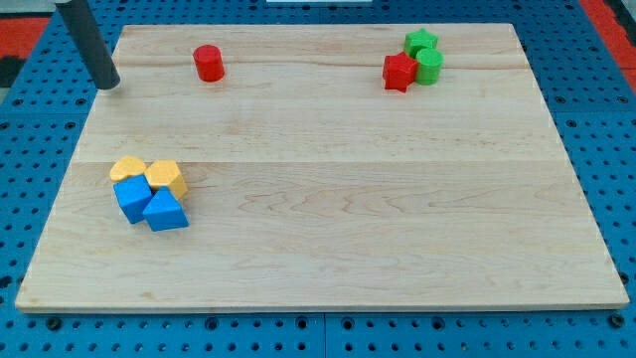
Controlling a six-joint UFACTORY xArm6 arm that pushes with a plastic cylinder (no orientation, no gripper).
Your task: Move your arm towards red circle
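Note:
The red circle (208, 63) is a short red cylinder standing on the wooden board (328, 199) near the view's top left. My tip (109, 85) is at the board's left edge, to the left of the red circle and slightly lower in the view, apart from it. The dark rod rises from the tip toward the view's top left corner.
A red star (398, 72), a green star (420, 42) and a green circle (430, 66) cluster at the top right. Two yellow blocks (129, 167) (166, 176), a blue block (130, 199) and a blue triangle (165, 212) cluster at the lower left.

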